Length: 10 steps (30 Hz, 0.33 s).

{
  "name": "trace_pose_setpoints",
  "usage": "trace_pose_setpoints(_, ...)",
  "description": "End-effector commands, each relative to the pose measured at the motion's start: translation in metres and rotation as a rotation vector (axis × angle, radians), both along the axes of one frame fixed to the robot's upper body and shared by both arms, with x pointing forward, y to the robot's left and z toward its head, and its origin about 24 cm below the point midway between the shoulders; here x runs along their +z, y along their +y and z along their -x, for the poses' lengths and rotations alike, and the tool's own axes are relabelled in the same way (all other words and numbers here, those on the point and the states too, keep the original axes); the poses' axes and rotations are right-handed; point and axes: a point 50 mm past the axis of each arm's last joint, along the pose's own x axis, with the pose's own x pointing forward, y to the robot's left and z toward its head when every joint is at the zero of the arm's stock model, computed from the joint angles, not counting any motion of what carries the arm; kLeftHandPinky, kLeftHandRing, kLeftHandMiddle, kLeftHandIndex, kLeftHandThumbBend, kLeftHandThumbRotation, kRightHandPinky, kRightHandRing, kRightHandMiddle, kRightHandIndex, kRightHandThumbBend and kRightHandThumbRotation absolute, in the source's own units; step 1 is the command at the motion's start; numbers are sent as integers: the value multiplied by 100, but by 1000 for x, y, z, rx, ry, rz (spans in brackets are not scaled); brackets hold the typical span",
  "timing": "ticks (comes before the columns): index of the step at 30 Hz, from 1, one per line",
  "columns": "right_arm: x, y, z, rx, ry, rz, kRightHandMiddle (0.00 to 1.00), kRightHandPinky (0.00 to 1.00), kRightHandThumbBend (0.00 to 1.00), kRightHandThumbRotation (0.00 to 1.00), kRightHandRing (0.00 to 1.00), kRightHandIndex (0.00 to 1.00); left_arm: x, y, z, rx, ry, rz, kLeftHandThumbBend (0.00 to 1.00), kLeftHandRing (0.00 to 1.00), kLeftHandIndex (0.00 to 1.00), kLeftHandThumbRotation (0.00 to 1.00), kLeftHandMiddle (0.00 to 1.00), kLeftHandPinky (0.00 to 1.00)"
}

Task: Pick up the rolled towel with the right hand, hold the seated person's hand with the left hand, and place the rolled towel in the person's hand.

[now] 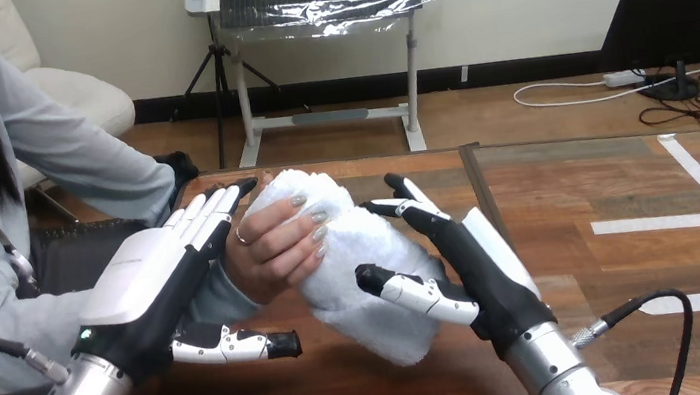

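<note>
Handover step: rolled towel (358,257) lies under the person's hand (267,253), between the open thumb and fingers of the right hand (481,272). The left hand (144,278) lies beside the person's hand, fingers straight, together. Next, probably: withdraw the right hand.

Towel (363,256) over the table (616,265), just left of the right hand (481,272), whose thumb crosses the towel's near face with its fingers behind. Person's hand (267,253) between the left hand (150,282) and the towel, wrapped over the towel's left side. Left hand flat against its back, thumb below it.
</note>
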Motion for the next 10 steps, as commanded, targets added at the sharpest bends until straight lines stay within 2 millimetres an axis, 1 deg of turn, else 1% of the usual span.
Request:
trace_pose_setpoints(1, 29, -6, -12, -28, -156, -7, 100, 100, 100, 81, 100, 100, 30, -7, -7, -11, -189, 77, 100, 100, 100, 60, 100, 100)
trace_pose_setpoints(10, 38, -11, -10, -41, -254, -7, 100, 100, 100, 85, 100, 100, 42, -12, 2, -48, -279, 109, 100, 100, 100, 63, 100, 100)
